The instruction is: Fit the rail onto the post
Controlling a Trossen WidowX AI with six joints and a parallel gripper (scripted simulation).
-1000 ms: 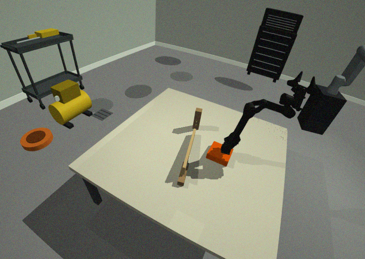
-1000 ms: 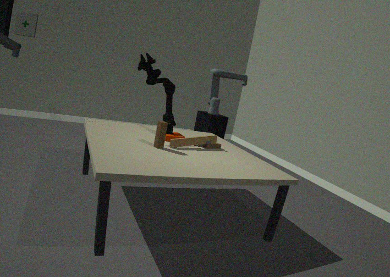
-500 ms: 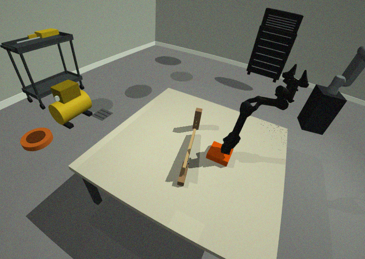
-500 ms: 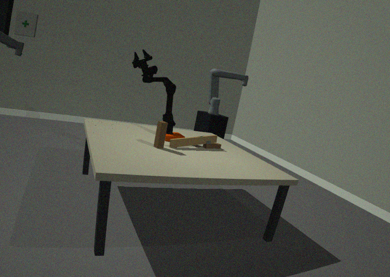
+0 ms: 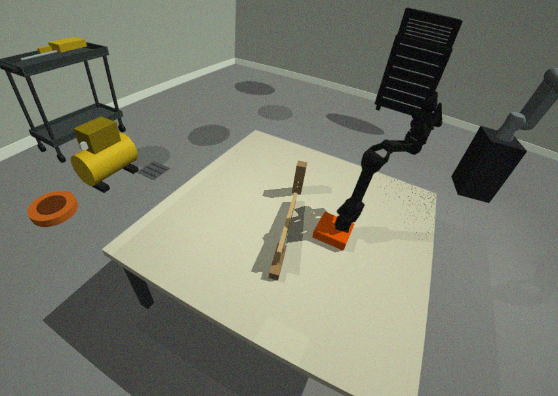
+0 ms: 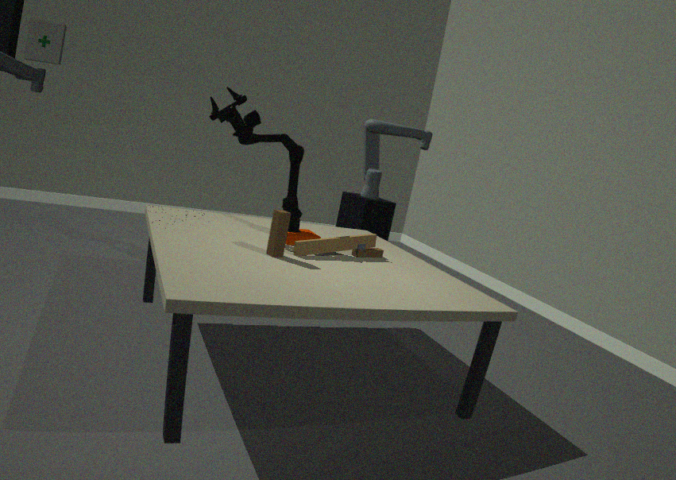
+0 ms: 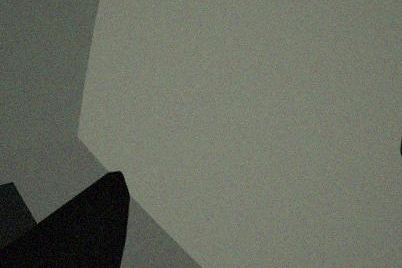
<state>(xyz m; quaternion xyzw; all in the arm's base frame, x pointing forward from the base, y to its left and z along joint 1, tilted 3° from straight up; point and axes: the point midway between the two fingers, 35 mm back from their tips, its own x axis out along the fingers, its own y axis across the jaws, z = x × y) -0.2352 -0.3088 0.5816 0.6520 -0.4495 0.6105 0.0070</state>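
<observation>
Onlooker A: Start with the top view. Where is the work?

Onlooker B: The rail (image 5: 286, 226) (image 6: 333, 245) lies on the tabletop (image 5: 185, 233) (image 6: 208, 283), running lengthwise between the post (image 5: 299, 178) (image 6: 278, 233), toward the upper corner, and the low block (image 5: 275, 269) (image 6: 373, 253), nearer the lower-left edge. The gripper (image 5: 433, 105) (image 6: 220, 93) (image 7: 268, 162) is beyond the upper-right edge.

Onlooker A: Exterior view: status of the joint?

Onlooker B: Not assembled. The rail slopes down toward the post, its low end at the table beside the post with a gap between. The raised end sits at the bracket (image 6: 361, 247), on the block near the far-right corner. Pegs and holes: not resolvable. The gripper is high above the tabletop, fingers spread, released.

Onlooker A: Wrist view?

Onlooker B: Walls behind separated fingers; nothing gripped. Remaining, in my judgement: grasp, raise and level the rail, seat both pegs fully, confirm bracket support, release.
</observation>
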